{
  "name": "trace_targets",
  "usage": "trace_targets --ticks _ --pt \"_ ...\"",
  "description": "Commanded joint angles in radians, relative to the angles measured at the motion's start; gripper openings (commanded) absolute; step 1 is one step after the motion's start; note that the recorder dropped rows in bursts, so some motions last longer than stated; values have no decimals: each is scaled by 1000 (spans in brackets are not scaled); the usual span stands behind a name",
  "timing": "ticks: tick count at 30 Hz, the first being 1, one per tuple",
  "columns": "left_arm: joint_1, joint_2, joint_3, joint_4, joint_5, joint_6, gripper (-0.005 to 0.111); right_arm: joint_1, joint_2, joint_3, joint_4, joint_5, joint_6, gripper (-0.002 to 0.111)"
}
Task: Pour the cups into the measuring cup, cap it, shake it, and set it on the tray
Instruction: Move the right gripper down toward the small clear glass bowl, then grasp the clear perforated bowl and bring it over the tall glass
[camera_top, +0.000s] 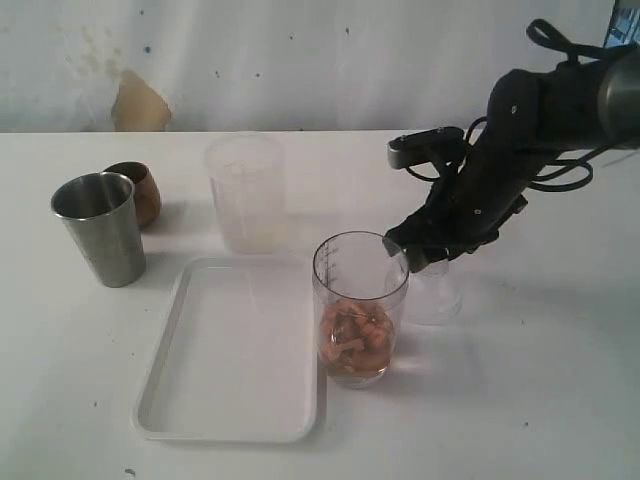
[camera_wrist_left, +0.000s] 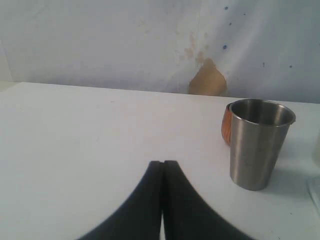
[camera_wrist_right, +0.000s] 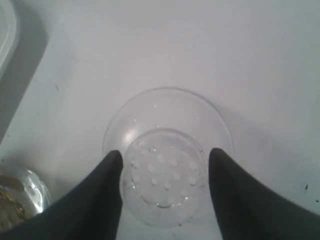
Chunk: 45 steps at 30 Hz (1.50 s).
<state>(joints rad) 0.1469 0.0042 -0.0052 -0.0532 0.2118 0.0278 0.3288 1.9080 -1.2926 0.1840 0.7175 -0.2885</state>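
We were at the capping step. The measuring cup (camera_top: 360, 300) stood in the middle of the exterior view, on the table (camera_top: 540, 400). It was just to the right of the white tray (camera_top: 240, 350) and not on it. It had brown stuff in the bottom, so we think the pouring was done. The steel tumbler (camera_top: 100, 228) and the little copper cup (camera_top: 138, 190) stood upright at the left of the frame, close together. A cloudy cup (camera_top: 247, 195) stood behind the tray, near the top middle.

The cap (camera_top: 437, 298) sat on the table just to the right of the measuring cup, wide side down and neck up. The right pincer (camera_wrist_right: 165, 152) was right over it. Its two fingers (camera_wrist_right: 107, 195) stood apart, one on each side of the cap's neck and very near it. We could not tell if they were squeezing the neck or only beside it.

The left pincer (camera_wrist_left: 162, 162) was closed tight with nothing in it.

Next, we think the right pincer had to hold the neck firmly and lift the cap straight up. Then it had to carry it left over the measuring cup and set it flat on the rim. The cap looked smooth, so it could slip. The measuring cup was close, so the arm must not bump it.
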Motion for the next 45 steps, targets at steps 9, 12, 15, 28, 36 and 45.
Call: trace_targets --ticks 9,12,15,28,36,45 --pt "1 -4 5 2 -10 -2 0 -1 -185 -19 -121 120 7 0" --pt "1 -4 5 2 -10 -2 0 -1 -232 -56 -133 216 38 0" --pt "1 -4 5 2 -10 -2 0 -1 -271 -110 -133 330 66 0" --pt "1 -4 5 2 -10 -2 0 -1 -394 -222 -63 504 118 0" --pt "1 -4 5 2 -10 -2 0 52 -421 -222 79 504 129 0" --pt "1 -4 5 2 -10 -2 0 211 -418 -222 30 504 184 0"
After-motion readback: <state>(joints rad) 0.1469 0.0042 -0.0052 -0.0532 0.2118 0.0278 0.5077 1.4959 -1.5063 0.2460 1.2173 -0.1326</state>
